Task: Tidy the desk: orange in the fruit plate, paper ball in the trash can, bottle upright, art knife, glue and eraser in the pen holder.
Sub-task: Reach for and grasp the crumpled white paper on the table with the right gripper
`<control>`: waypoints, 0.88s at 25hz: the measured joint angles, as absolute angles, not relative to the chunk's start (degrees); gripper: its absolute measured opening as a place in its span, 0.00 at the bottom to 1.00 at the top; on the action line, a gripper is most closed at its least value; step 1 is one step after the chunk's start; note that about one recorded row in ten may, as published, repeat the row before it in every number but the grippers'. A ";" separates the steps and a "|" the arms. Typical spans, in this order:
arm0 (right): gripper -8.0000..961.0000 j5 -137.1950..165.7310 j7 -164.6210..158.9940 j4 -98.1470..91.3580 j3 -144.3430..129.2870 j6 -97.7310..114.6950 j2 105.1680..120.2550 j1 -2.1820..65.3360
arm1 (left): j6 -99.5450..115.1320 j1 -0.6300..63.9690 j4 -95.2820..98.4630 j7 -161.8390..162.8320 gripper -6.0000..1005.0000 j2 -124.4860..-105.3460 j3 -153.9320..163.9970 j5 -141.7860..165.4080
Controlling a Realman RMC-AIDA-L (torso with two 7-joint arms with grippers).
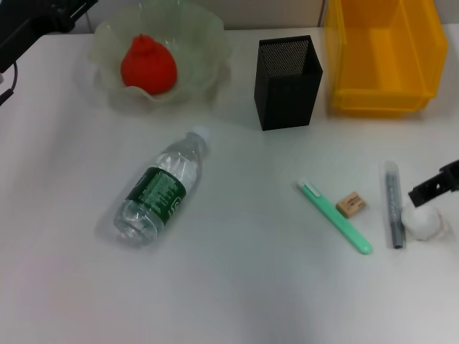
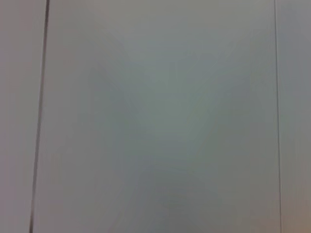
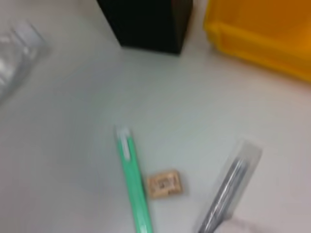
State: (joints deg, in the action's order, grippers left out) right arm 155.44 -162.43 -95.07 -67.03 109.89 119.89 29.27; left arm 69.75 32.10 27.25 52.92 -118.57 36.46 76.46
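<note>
The orange (image 1: 148, 65) lies in the pale green fruit plate (image 1: 208, 43) at the back left. The bottle (image 1: 159, 188) lies on its side left of centre, cap toward the back. The black mesh pen holder (image 1: 287, 82) stands beside the yellow trash can (image 1: 380, 64). A green pen-shaped tool (image 1: 335, 217), the tan eraser (image 1: 351, 204) and a grey stick in a clear sleeve (image 1: 392, 204) lie at the right. The paper ball (image 1: 424, 223) sits at the right edge. My right gripper (image 1: 428, 195) is just above it. My left arm (image 1: 29, 25) is parked at the back left.
The right wrist view shows the pen holder (image 3: 146, 22), trash can (image 3: 262, 34), green tool (image 3: 133, 179), eraser (image 3: 164, 184), grey stick (image 3: 226, 194) and bottle (image 3: 17, 53). The left wrist view shows only a pale flat surface. The white table (image 1: 237, 287) stretches across the front.
</note>
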 joint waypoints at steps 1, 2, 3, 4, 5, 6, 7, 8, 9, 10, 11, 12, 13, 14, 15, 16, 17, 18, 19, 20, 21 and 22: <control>0.82 156.10 -162.46 -92.71 -67.68 108.41 119.89 29.14 | 69.57 31.95 27.25 52.88 0.68 -118.56 36.47 76.46; 0.82 156.10 -162.46 -92.71 -67.68 108.41 119.89 29.14 | 69.57 31.95 27.25 52.88 0.68 -118.56 36.47 76.46; 0.82 156.49 -162.46 -91.49 -67.97 107.54 119.89 29.05 | 69.52 31.85 27.25 52.85 0.68 -118.56 36.47 76.46; 0.82 156.81 -162.46 -90.16 -68.19 106.60 119.89 28.96 | 69.52 31.73 27.25 52.83 0.68 -118.57 36.42 76.46; 0.82 156.93 -162.43 -89.11 -68.30 106.04 119.89 28.88 | 69.51 31.67 27.25 52.82 0.68 -118.57 36.32 76.45; 0.82 156.96 -162.28 -88.14 -68.39 105.49 119.89 28.87 | 69.51 31.54 27.25 52.82 0.68 -118.56 36.20 76.46; 0.82 156.99 -162.13 -87.12 -68.51 104.82 119.87 28.86 | 69.51 31.44 27.25 52.81 0.68 -118.56 36.12 76.45; 0.82 157.07 -161.93 -85.76 -68.89 103.54 119.78 28.80 | 69.51 31.27 27.25 52.80 0.68 -118.57 36.07 76.46; 0.82 157.07 -161.93 -85.76 -68.89 103.54 119.78 28.80 | 69.51 31.27 27.25 52.80 0.68 -118.57 36.07 76.46; 0.82 157.15 -161.89 -85.33 -69.03 103.10 119.73 28.78 | 69.51 31.21 27.25 52.79 0.68 -118.57 36.06 76.46; 0.82 157.49 -161.84 -84.86 -69.14 102.80 119.68 28.77 | 69.51 31.18 27.25 52.79 0.68 -118.57 36.06 76.46; 0.82 157.96 -161.77 -84.37 -69.21 102.49 119.65 28.77 | 69.51 31.15 27.25 52.78 0.68 -118.56 36.05 76.46; 0.82 159.01 -161.56 -83.34 -69.21 101.89 119.64 28.77 | 69.51 31.14 27.25 52.78 0.68 -118.57 36.03 76.45; 0.82 159.01 -161.56 -83.34 -69.21 101.89 119.64 28.77 | 69.51 31.14 27.25 52.78 0.68 -118.57 36.03 76.45; 0.82 159.23 -161.41 -82.88 -69.21 101.54 119.63 28.77 | 69.52 31.10 27.25 52.77 0.68 -118.57 36.03 76.46; 0.82 159.25 -161.24 -82.38 -69.23 101.15 119.63 28.76 | 69.52 31.06 27.25 52.76 0.68 -118.57 36.03 76.46; 0.82 159.25 -161.11 -81.83 -69.24 100.71 119.61 28.73 | 69.52 31.06 27.25 52.76 0.68 -118.57 36.03 76.46; 0.82 159.25 -160.99 -81.25 -69.25 100.31 119.59 28.72 | 69.52 31.05 27.25 52.75 0.68 -118.60 36.03 76.46; 0.82 159.25 -160.83 -80.70 -69.25 99.93 119.57 28.72 | 69.52 31.05 27.25 52.75 0.68 -118.60 36.03 76.46; 0.82 159.23 -160.63 -80.22 -69.26 99.47 119.55 28.70 | 69.52 31.04 27.24 52.75 0.68 -118.62 36.03 76.38; 0.82 159.16 -160.39 -79.83 -69.29 98.89 119.54 28.64 | 69.52 31.03 27.20 52.74 0.68 -118.63 36.03 76.23; 0.82 158.97 -160.04 -79.59 -69.33 98.22 119.55 28.52 | 69.54 31.03 27.16 52.74 0.68 -118.64 36.03 76.08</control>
State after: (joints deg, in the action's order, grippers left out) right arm 158.97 -160.04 -79.59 -69.33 98.22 119.55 28.52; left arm 69.54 31.03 27.16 52.74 -118.64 36.03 76.08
